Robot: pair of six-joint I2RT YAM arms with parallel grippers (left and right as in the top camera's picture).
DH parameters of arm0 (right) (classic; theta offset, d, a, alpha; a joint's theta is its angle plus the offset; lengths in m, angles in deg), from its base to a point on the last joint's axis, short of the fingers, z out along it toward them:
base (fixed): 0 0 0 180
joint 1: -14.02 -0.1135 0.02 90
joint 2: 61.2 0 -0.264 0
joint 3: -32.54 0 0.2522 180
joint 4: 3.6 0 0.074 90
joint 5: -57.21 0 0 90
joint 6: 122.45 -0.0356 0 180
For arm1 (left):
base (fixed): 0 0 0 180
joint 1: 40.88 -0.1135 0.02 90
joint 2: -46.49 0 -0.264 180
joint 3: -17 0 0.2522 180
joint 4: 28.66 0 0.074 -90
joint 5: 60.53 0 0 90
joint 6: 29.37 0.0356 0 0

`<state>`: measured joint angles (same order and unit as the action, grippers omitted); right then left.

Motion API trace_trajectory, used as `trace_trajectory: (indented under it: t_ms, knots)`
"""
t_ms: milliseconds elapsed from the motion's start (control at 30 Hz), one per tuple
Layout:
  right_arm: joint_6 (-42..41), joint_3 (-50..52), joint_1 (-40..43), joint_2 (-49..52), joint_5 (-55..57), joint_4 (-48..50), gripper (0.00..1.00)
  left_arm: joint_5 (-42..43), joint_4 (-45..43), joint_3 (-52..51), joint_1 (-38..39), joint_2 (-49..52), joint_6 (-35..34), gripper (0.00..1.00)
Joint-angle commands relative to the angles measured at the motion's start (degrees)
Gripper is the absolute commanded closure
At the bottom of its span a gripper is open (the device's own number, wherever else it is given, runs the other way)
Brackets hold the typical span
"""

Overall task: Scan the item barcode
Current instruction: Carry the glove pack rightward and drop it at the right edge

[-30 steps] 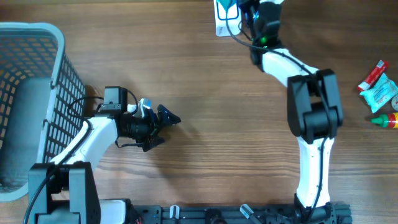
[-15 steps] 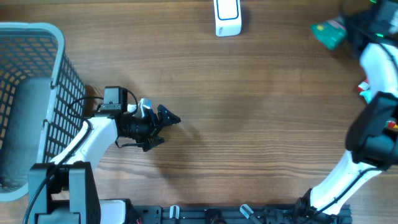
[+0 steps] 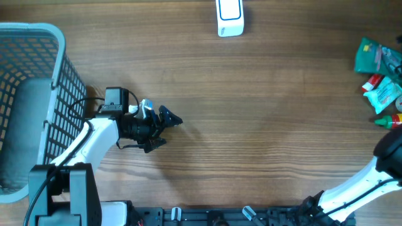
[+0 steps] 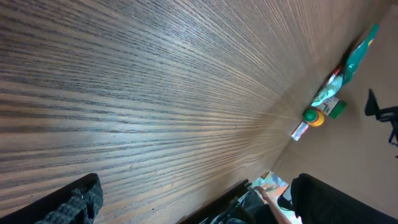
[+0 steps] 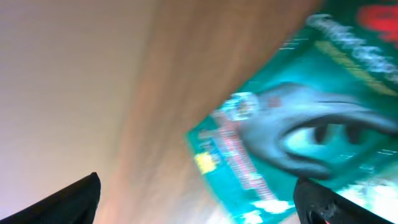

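Over at the far right of the counter point(image 3: 264, 113) sits the green packet point(image 3: 375, 56), the item to be scanned. It is right at the edge of the overhead view, just beyond a red-and-white tube point(image 3: 375, 80), a pale blue pouch point(image 3: 386, 95) and a small bottle point(image 3: 388, 120) bunched together there. The white scanner point(image 3: 229, 17) stands well apart from it, at the far edge near the middle. The right hand point(image 5: 196, 190) is out of the overhead picture, with only the right arm point(image 3: 370, 179) curving off the near right corner. Its own camera gives the answer, though: both fingers spread wide at the lower corners, nothing between them, and the blurred packet filling the view beyond. Whether the packet lies flat I cannot tell. On the left side, the left hand point(image 3: 169, 130) hovers over bare wood, pointing right, its fingers wide apart and empty too. From its wrist camera the packet shows as a teal sliver across the counter. A blue-grey mesh basket point(image 3: 69, 88) stands at the left edge, beside the left arm point(image 3: 94, 135).
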<state>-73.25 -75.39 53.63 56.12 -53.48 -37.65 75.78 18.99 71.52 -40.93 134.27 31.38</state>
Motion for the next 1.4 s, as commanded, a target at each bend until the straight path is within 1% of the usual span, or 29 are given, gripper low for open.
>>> trace_trajectory:
  t_ms: [0, 100, 233, 433, 633, 767, 867, 933, 1000, 1100, 1167, 1367]
  knots:
    - [1.8, -0.2, 1.9, -8.8, -22.5, 2.1, 0.00, 0.0, 0.0, -0.3, 0.3, -0.7, 0.3, 0.00]
    - [2.1, -0.2, 1.8, -16.2, -30.5, 2.3, 0.01, 0.0, 0.0, -0.3, 0.3, -0.7, 0.3, 0.00]
    - [6.4, -0.2, 1.0, -28.2, -38.0, 2.4, 0.00, 0.0, 0.0, -0.3, 0.3, -0.7, 0.3, 0.00]
    - [6.1, -0.2, 0.8, -45.8, -43.7, 2.0, 0.00, 0.0, 0.0, -0.3, 0.3, -0.7, 0.3, 0.00]
    - [6.2, -0.2, 0.8, -60.1, -43.7, -0.1, 0.00, 0.0, 0.0, -0.3, 0.3, -0.7, 0.3, 0.00]
    - [6.1, -0.2, 0.8, -66.0, -43.7, -0.1, 0.01, 0.0, 0.0, -0.3, 0.3, -0.7, 0.3, 0.00]
    - [6.2, -0.2, 0.8, -68.3, -43.7, -0.1, 0.00, 0.0, 0.0, -0.3, 0.3, -0.7, 0.3, 0.00]
    - [7.9, -0.2, 0.9, -69.1, -44.1, -0.3, 0.00, 0.0, 0.0, -0.3, 0.3, -0.7, 0.3, 0.00]
    - [7.8, -0.2, 0.9, -69.2, -46.4, -2.6, 0.01, 0.0, 0.0, -0.3, 0.3, -0.7, 0.3, 0.00]
    - [8.1, -0.2, 0.9, -69.2, -46.5, -7.7, 0.00, 0.0, 0.0, -0.3, 0.3, -0.7, 0.3, 0.00]
    - [12.4, -0.2, 0.8, -69.2, -46.5, -12.9, 0.00, 0.0, 0.0, -0.3, 0.3, -0.7, 0.3, 0.00]
    - [34.6, -0.1, 0.8, -68.9, -44.6, -32.2, 0.00, 0.0, 0.0, -0.3, 0.3, -0.7, 0.3, 0.00]
